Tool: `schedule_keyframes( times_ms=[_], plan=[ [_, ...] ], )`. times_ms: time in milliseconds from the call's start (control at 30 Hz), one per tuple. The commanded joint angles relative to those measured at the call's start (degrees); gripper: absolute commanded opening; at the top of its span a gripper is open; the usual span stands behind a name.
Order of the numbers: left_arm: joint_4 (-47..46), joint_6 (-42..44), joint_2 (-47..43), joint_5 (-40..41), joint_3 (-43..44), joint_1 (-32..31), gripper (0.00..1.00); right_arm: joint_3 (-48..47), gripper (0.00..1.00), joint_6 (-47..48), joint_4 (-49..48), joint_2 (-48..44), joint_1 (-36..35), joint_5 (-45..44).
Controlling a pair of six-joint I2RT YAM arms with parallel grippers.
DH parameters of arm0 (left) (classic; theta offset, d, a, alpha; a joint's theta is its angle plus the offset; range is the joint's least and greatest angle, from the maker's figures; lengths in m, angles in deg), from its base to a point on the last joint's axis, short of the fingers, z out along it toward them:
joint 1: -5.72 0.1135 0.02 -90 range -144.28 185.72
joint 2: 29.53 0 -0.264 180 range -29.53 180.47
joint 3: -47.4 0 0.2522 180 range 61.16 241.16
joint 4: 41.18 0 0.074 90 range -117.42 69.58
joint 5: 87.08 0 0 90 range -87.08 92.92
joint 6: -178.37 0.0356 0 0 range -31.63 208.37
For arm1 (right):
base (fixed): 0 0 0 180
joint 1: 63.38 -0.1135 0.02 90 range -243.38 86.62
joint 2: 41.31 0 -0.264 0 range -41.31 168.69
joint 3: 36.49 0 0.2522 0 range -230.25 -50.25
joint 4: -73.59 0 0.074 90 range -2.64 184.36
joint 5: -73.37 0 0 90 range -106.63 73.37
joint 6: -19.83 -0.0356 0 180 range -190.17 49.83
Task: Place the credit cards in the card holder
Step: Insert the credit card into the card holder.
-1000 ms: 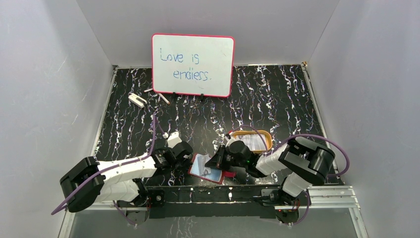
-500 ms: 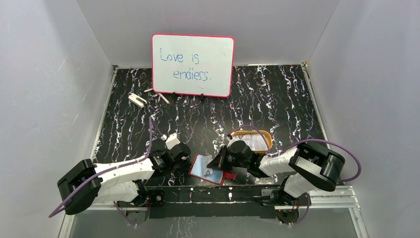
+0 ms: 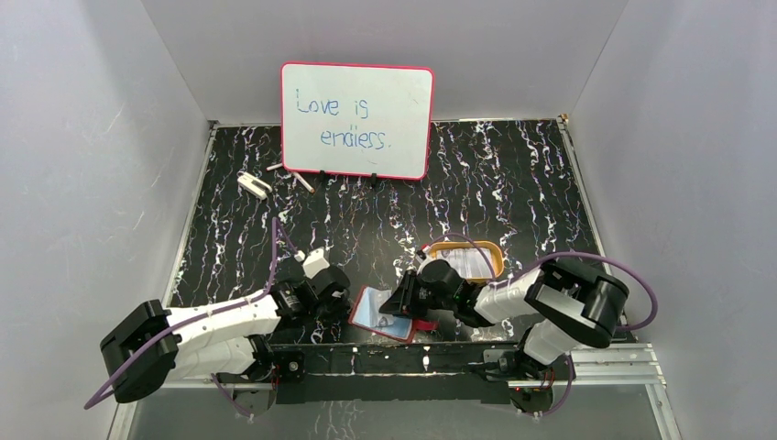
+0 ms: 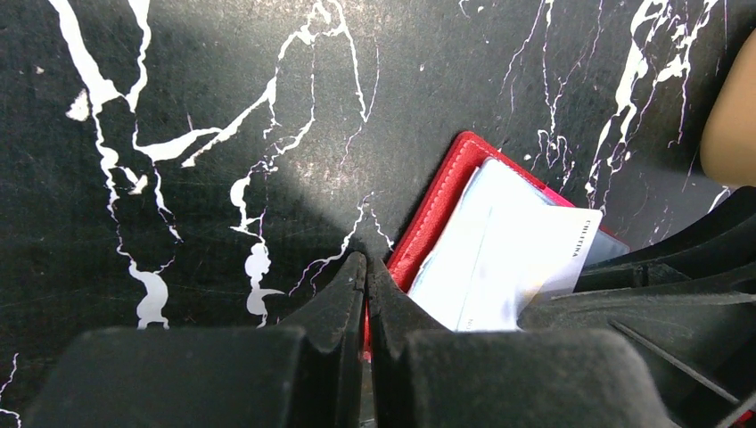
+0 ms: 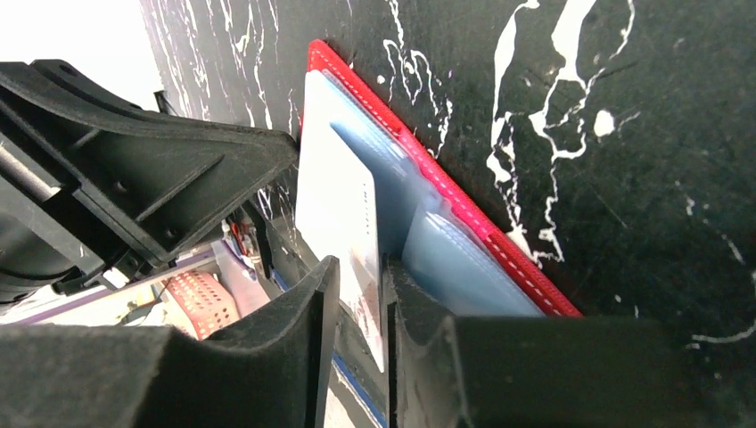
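The card holder (image 3: 374, 313) lies open near the table's front edge, dark red with grey-blue pockets. My left gripper (image 3: 345, 302) is at its left edge. In the left wrist view the left gripper (image 4: 366, 260) is shut, with the red rim of the card holder (image 4: 441, 203) showing between its jaws. A pale credit card (image 5: 343, 201) stands partly inside a pocket of the card holder (image 5: 504, 250). My right gripper (image 5: 361, 266) is open around the card's free end. The card rests against one finger, with a gap to the other. More credit cards (image 3: 473, 265) lie in a tray.
An orange-rimmed tray (image 3: 496, 254) sits just behind the right gripper (image 3: 397, 302). A pink-framed whiteboard (image 3: 357, 119) stands at the back. Next to it on the left lie a small white object (image 3: 253, 184) and a pen (image 3: 302, 181). Grey walls enclose the table.
The right gripper's jaws have parted from the card they were pinching. The left arm and the card holder have shifted slightly; the left gripper stays shut.
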Motion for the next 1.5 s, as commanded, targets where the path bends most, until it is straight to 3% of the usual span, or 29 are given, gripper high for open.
schedule_keyframes(
  times_ms=[0,300,500,700,800,933,1067,1267,1467],
  plan=[
    [3.5,-0.2,-1.9,0.3,-2.0,0.0,0.00,-0.7,0.36,1.3,7.7,-4.1,-0.5,-0.7],
    [3.3,-0.5,-2.1,0.2,-2.7,-0.1,0.00,-3.1,0.60,5.5,24.2,-13.7,-0.5,-2.2],
    [2.9,-0.4,-2.3,0.0,-2.9,0.0,0.00,-3.8,0.67,9.2,33.4,-18.9,-0.5,-4.2],
    [2.3,-0.2,-2.5,-0.5,-2.8,0.0,0.00,-5.0,0.67,11.5,36.7,-22.8,-0.5,-7.2],
    [-2.7,3.3,-4.6,-3.5,-2.9,-0.1,0.01,-5.2,0.66,11.8,35.9,-20.6,-0.5,-5.9],
    [-18.9,11.8,-6.7,-13.3,-4.5,0.0,0.26,-4.3,0.59,12.0,32.6,-17.9,-0.5,-4.8],
    [-25.4,15.9,-3.0,-22.5,-3.9,0.0,0.43,-3.6,0.54,12.2,29.8,-16.1,-0.5,-4.5],
    [-24.5,17.6,10.2,-28.3,-0.1,-0.3,0.44,-3.9,0.51,12.7,28.0,-13.6,-0.5,-3.6],
    [-24.4,18.4,14.4,-28.2,0.9,-0.6,0.39,-2.9,0.51,12.8,28.2,-14.7,-0.5,-3.8]
  ],
)
